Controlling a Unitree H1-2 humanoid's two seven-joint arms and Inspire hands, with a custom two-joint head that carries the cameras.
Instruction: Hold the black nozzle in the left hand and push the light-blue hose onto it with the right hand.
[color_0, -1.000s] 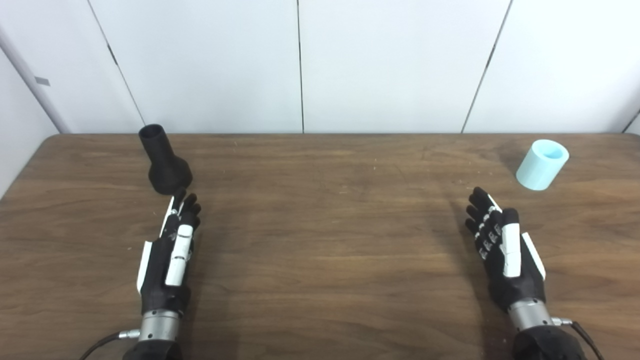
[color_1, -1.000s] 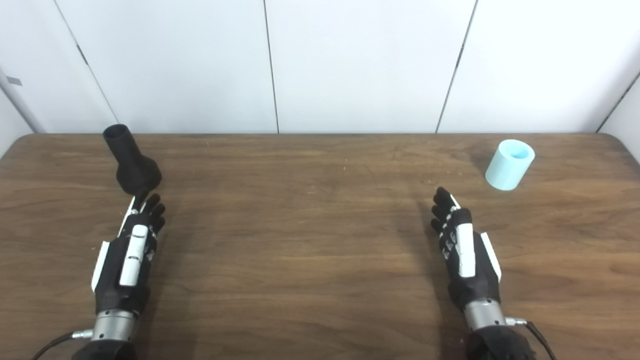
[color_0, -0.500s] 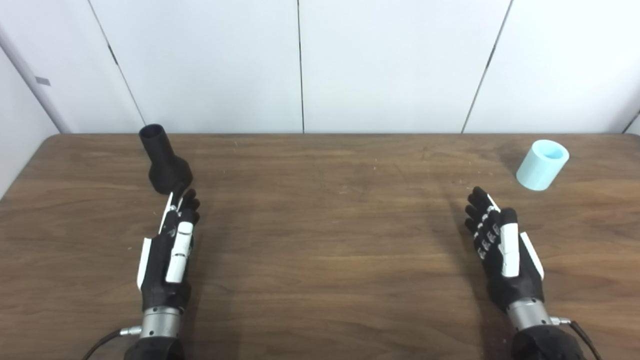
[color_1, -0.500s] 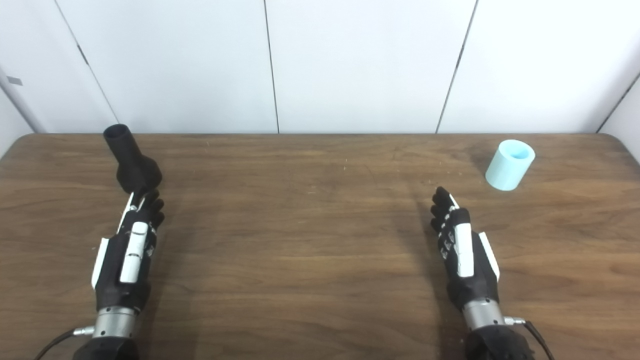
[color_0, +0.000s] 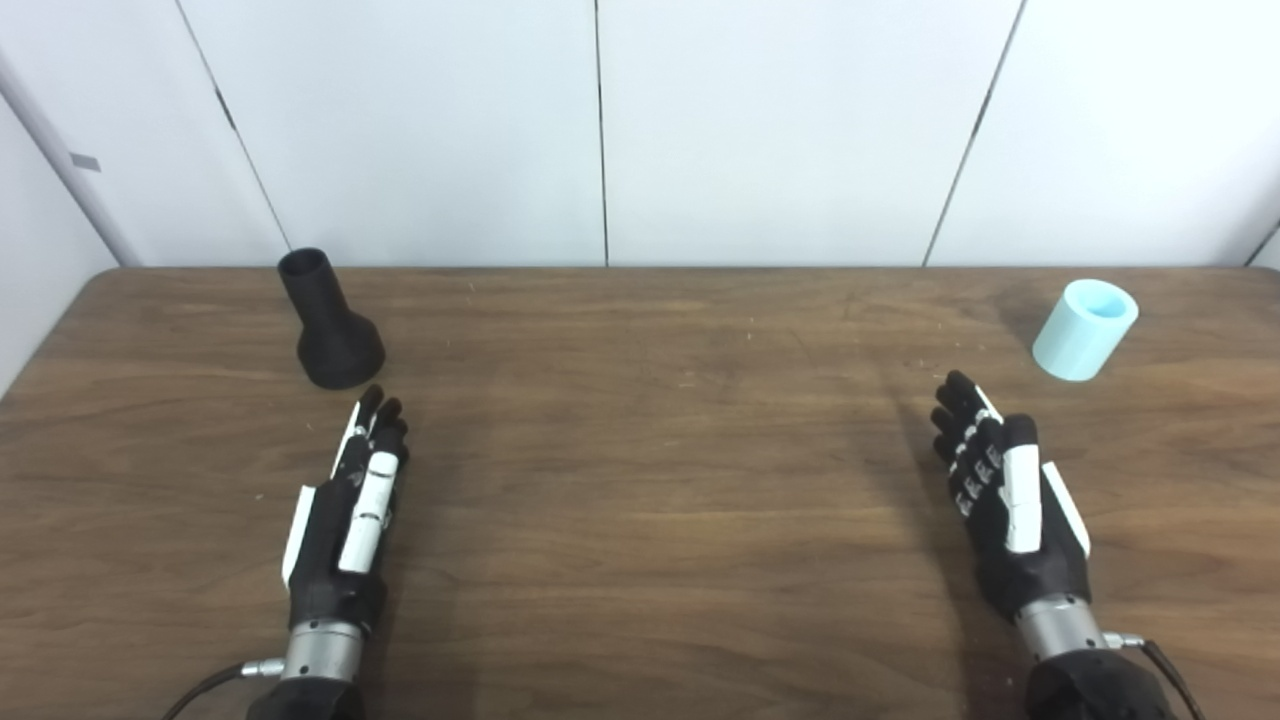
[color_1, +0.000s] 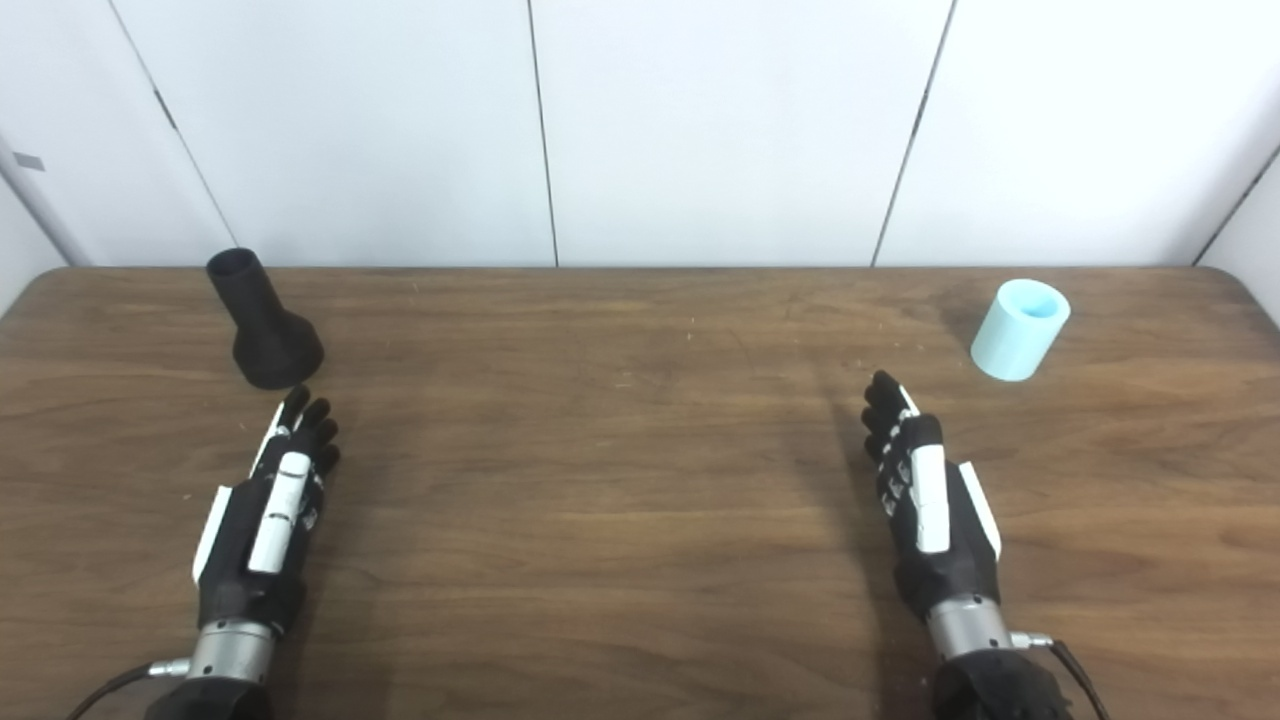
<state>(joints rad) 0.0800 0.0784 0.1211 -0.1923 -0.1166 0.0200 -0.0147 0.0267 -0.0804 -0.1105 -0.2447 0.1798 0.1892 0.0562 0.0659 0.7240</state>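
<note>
Brown wood-grain table fills the scene, white panelled wall along its far edge. Left hand sits near-left and right hand near-right, both edge-on with fingers straight, spread slightly and holding nothing, neither touching a part. Black nozzle stands upright on its wide base at far left, narrow open end up, just beyond the left fingertips with a small gap; light-blue hose, a short tube piece, stands at far right with its open end up, beyond and right of the right hand, clearly apart from it.
</note>
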